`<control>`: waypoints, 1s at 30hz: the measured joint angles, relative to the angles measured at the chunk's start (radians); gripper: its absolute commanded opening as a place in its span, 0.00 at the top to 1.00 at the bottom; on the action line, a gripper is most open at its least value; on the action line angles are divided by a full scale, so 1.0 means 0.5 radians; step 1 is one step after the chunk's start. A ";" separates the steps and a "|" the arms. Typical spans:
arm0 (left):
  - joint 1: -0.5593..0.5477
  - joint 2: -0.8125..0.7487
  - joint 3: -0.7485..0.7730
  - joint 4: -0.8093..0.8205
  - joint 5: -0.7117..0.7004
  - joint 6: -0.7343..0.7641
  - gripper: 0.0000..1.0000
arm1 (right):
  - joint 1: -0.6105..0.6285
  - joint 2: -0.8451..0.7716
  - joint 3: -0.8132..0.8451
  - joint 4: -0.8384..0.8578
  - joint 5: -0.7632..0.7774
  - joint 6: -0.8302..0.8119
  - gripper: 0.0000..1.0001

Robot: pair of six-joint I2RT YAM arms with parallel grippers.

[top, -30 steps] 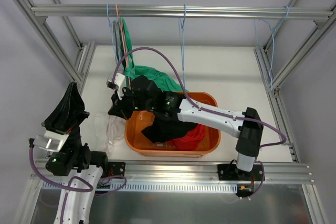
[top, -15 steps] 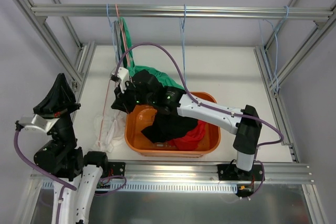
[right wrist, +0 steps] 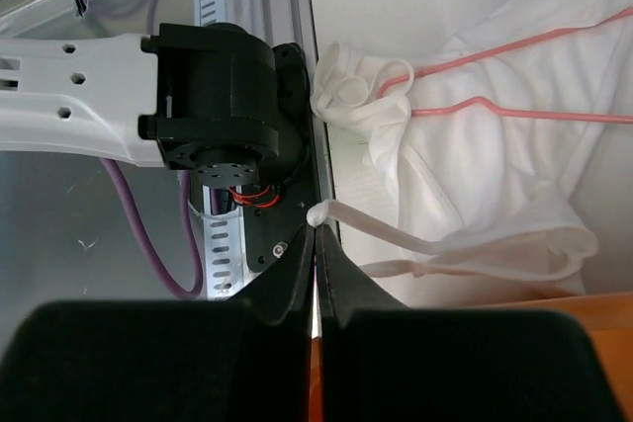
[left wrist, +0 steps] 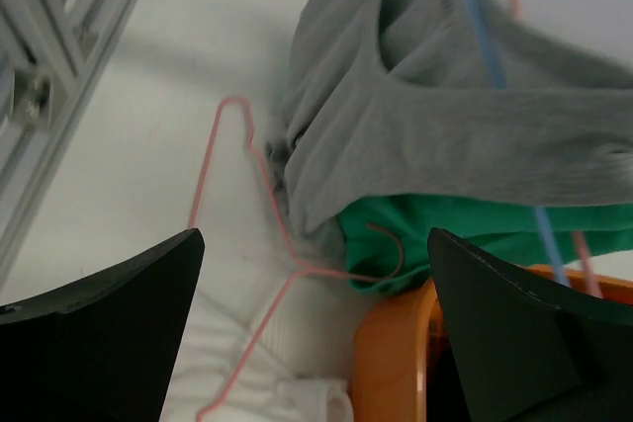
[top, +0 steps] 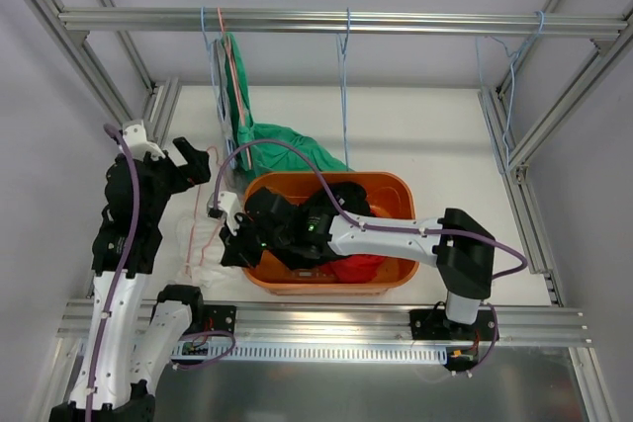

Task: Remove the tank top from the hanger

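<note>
The white tank top [top: 203, 244] lies crumpled on the table left of the orange basket [top: 391, 185], with a pink wire hanger [top: 198, 219] threaded in it. In the right wrist view the hanger [right wrist: 514, 114] rests across the tank top [right wrist: 504, 145]. A thin white strap runs from the cloth up to my right gripper [right wrist: 316, 216], which is shut on its end. That right gripper [top: 229, 256] sits low by the basket's near-left corner. My left gripper [top: 198, 163] hovers open above the table; the hanger [left wrist: 267, 175] and tank top [left wrist: 247, 382] lie below its wide jaws [left wrist: 315, 239].
A green garment [top: 287, 140] drapes from the overhead rail [top: 326, 20] onto the basket's back rim. A grey garment [left wrist: 415, 126] hangs beside it on blue cords. The basket holds black and red clothes. The left arm's base [right wrist: 213, 106] stands close beside the tank top.
My left arm swung down from the near-left corner toward the hanging clothes and its gripper opened wide. My right gripper dropped from the basket's far-left rim to its near-left corner.
</note>
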 measured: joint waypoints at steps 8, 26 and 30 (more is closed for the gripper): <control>0.000 0.068 -0.179 -0.259 -0.180 -0.335 0.01 | -0.010 0.001 0.004 0.091 0.014 0.038 0.19; -0.063 0.902 -0.513 -0.168 0.029 -0.507 0.31 | -0.005 -0.636 0.010 -0.118 -0.031 -0.080 0.15; -0.079 1.041 -0.526 -0.111 0.049 -0.492 0.43 | 0.014 -0.730 -0.021 -0.117 -0.122 -0.098 0.15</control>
